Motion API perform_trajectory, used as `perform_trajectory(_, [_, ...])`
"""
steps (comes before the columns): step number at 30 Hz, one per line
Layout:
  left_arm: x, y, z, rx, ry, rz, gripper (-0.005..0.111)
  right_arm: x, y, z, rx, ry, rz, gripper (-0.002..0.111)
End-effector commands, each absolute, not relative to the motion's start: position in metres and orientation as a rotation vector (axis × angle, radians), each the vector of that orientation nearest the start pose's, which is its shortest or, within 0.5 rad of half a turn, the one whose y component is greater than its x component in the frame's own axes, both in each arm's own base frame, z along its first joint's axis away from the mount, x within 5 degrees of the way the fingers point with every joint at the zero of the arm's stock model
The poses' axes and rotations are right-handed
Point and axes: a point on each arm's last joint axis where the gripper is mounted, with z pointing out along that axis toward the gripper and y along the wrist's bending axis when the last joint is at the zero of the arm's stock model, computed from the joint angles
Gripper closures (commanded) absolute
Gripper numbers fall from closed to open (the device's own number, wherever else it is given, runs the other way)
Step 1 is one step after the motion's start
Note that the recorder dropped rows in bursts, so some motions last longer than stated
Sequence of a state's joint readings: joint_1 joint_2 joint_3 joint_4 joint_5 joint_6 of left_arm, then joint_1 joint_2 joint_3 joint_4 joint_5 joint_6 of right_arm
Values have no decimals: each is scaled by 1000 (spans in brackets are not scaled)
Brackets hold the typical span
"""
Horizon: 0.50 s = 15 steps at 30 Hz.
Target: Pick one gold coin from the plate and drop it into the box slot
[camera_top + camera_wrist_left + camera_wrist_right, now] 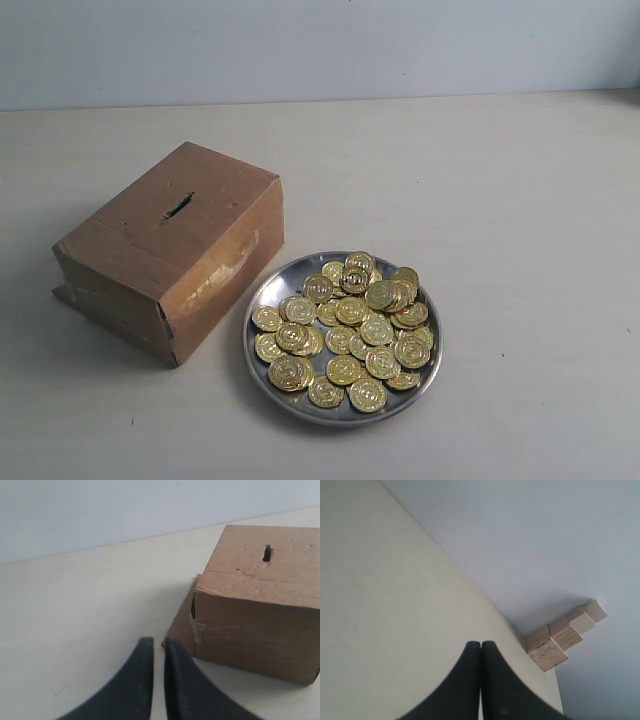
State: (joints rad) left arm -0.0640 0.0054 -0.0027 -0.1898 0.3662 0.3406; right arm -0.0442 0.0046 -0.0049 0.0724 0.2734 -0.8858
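The brown cardboard box (170, 265) stands left of centre on the table, its dark slot (177, 207) on the top face. The silver plate (272, 290) sits just to its right, touching or almost touching it, heaped with several gold coins (350, 330). Neither gripper shows in the exterior view. In the left wrist view my left gripper (159, 642) is over bare table near a lower corner of the box (255, 615), with the slot (267, 553) in sight; its jaws are nearly together with a thin slit and nothing between them. My right gripper (481, 644) is shut and empty, away from the plate.
A few pale wooden blocks (565, 635) are stacked at the table's far edge against the wall, seen only in the right wrist view. A loose cardboard flap (182, 625) sticks out at the box's base. A pale wall (320, 45) runs behind the table.
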Motion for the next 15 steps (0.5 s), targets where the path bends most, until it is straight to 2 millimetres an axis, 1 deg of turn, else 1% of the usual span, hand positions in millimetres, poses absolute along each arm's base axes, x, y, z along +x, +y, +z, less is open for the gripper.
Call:
perform_trajectory(1, [53,-9,183,258,1799,17,106,55,0,189,-686,1654,-599,108])
perform_trajectory(7, [53,-9,183,258,1801,17,106,55,0,189,-680,1656,-595,108])
perform_trajectory(9, [53,-9,183,258,1801,17,106,55,0,189,-638,1668,-560,108])
perform_trajectory(15, [53,-9,183,258,1801,17,106,55,0,188,-437,1721,-390,108])
